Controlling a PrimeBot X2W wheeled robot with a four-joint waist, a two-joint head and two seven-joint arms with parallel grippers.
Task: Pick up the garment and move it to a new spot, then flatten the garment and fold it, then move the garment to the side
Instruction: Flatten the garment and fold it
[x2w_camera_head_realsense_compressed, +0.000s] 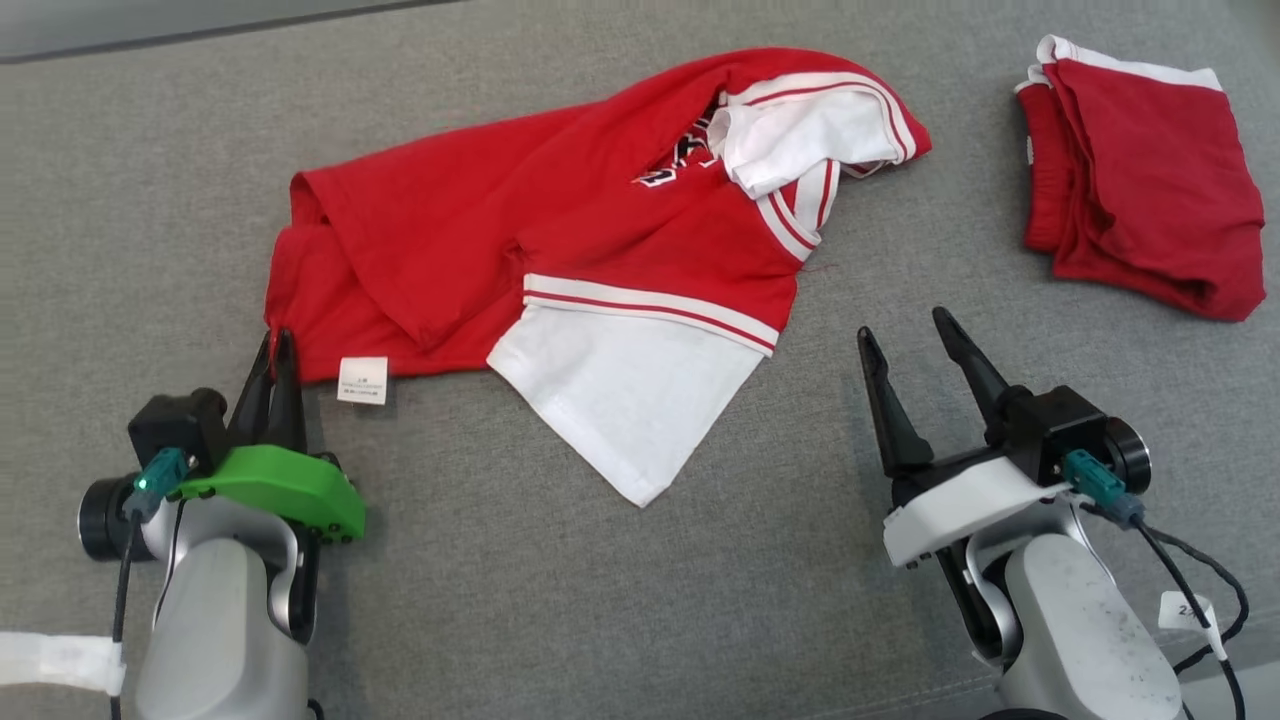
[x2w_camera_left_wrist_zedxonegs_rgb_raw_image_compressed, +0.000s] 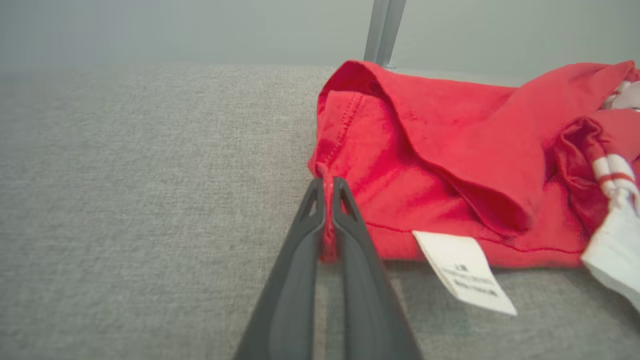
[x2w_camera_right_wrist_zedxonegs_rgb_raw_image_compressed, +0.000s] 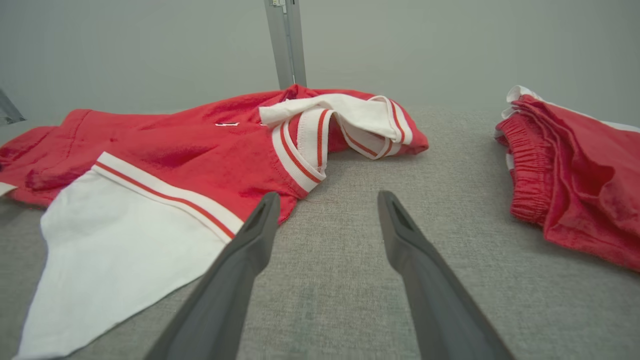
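The left gripper (x2w_camera_head_realsense_compressed: 277, 345) was pinched shut on the near-left hem corner (x2w_camera_left_wrist_zedxonegs_rgb_raw_image_compressed: 324, 172) of the crumpled red-and-white garment (x2w_camera_head_realsense_compressed: 470, 220), lying midway across the grey fabric surface (x2w_camera_head_realsense_compressed: 600, 600), while the right gripper (x2w_camera_head_realsense_compressed: 905, 325) stood spread and empty near its white sleeve (x2w_camera_head_realsense_compressed: 620, 410), and should probably grip a far edge before lifting evenly.

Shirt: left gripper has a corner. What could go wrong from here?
1. The left gripper pinches only a thin bit of shirt hem; a pull may slip it.
2. The right gripper is open, off the cloth; a one-sided lift could bunch the shirt more.
3. A drag right could hit the shorts.
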